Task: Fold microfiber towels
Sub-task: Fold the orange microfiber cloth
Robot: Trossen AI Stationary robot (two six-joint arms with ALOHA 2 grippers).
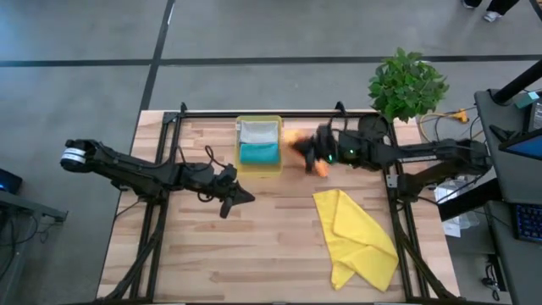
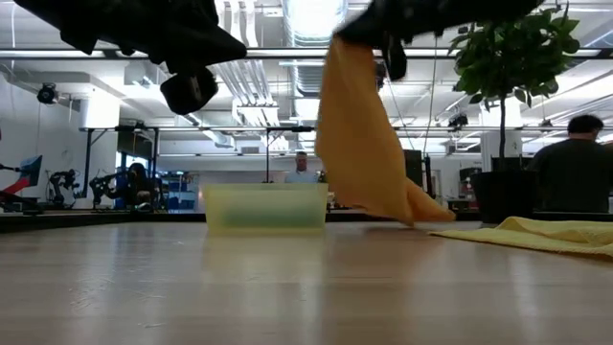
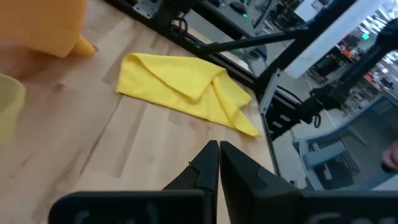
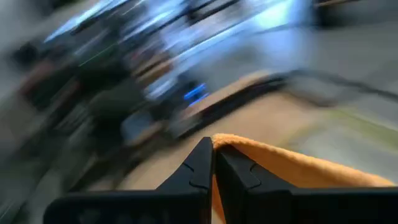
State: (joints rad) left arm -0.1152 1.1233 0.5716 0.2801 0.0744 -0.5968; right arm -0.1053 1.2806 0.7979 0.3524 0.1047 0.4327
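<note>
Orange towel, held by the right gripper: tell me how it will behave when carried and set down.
Probably floppy: in the low view the orange towel hangs in a limp drape from the shut right gripper, its lower corner trailing on the table. Likely light, since one pinched edge carries it. It may land crumpled, like the yellow towel.

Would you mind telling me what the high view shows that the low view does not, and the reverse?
Only the high view shows the grey towel and teal towel lying in the yellow tray. Only the low view shows the orange towel hanging down from above, its lowest corner reaching the tabletop. Both show the left tool, shut and empty, over the table, the right tool shut on the orange towel, the tray, and the yellow towel lying on the table.
</note>
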